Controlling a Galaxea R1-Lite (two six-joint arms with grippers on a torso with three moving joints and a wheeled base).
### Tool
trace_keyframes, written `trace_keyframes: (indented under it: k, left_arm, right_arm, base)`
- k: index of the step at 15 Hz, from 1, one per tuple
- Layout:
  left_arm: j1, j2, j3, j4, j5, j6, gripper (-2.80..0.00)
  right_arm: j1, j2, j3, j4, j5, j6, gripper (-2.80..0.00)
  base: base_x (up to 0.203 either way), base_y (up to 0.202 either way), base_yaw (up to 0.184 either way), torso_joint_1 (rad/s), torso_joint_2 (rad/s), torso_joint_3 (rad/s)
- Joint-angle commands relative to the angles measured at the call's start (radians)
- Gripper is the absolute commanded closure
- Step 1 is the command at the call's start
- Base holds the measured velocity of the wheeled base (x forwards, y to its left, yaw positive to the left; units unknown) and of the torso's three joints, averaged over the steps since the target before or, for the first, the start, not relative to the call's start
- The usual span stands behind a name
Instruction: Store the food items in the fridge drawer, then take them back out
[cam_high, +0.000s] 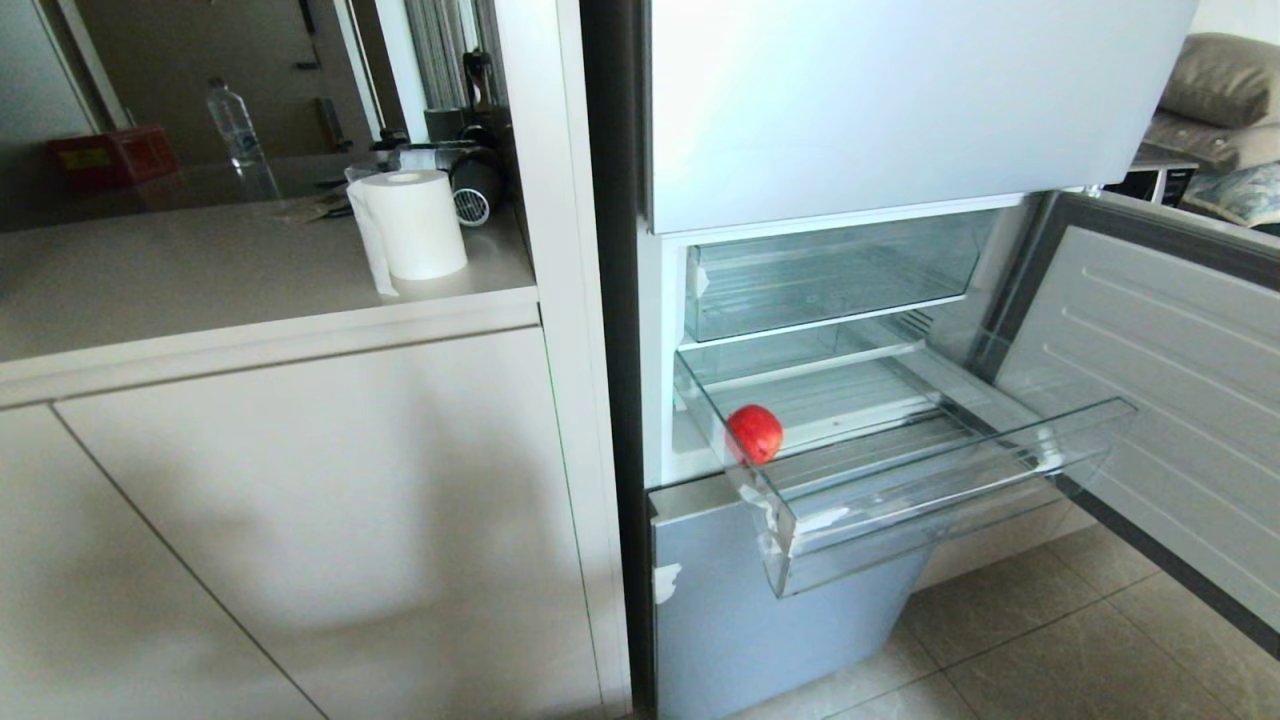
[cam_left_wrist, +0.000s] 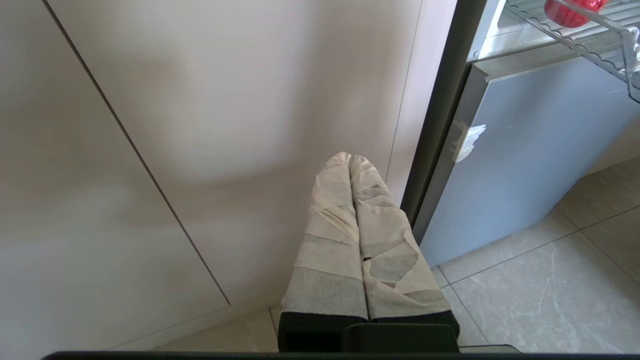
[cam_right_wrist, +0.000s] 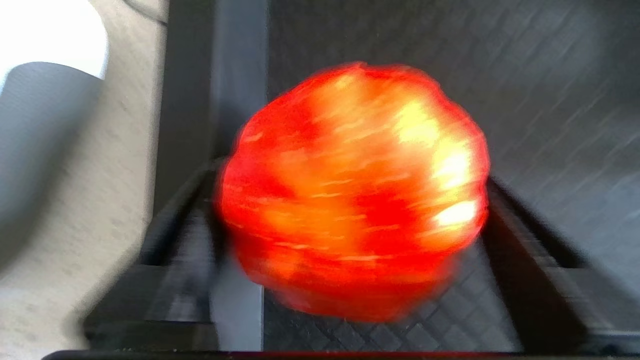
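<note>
My left gripper (cam_left_wrist: 350, 162) hangs low beside the cabinet (cam_left_wrist: 200, 125), its 2 fingers pressed together. My right gripper (cam_right_wrist: 350, 280) seems spread wide.

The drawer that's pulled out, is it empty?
No, a red fruit sits in the left corner of the drawer, on its ribbed floor.

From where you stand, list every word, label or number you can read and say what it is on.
No text can be read.
Red box on the far counter: yellowish label, too blurred.
Water bottle: label too small.
Fridge, fridge drawer, paper roll: no print.
</note>
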Motion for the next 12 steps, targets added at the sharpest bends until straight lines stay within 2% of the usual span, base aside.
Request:
trace_keyframes:
  k: [1,6,12]
  left_arm:
    - [0.000,0.002,0.000,0.001,0.000,0.000,0.00]
    - [0.000,0.002,0.000,0.001,0.000,0.000,0.00]
    - [0.000,0.002,0.000,0.001,0.000,0.000,0.00]
  right_arm:
    - [0.000,0.012,-0.005,0.000,0.004,0.001,0.00]
    - [-0.035,-0.073,-0.001,0.006,0.011,0.010,0.00]
    - [-0.165,-0.389,-0.020,0.004,0.078,0.148,0.00]
  base:
    - [0.000,0.000,0.000,0.000,0.00,0.000]
    - [0.000,0.000,0.000,0.000,0.00,0.000]
    - [0.000,0.000,0.000,0.000,0.00,0.000]
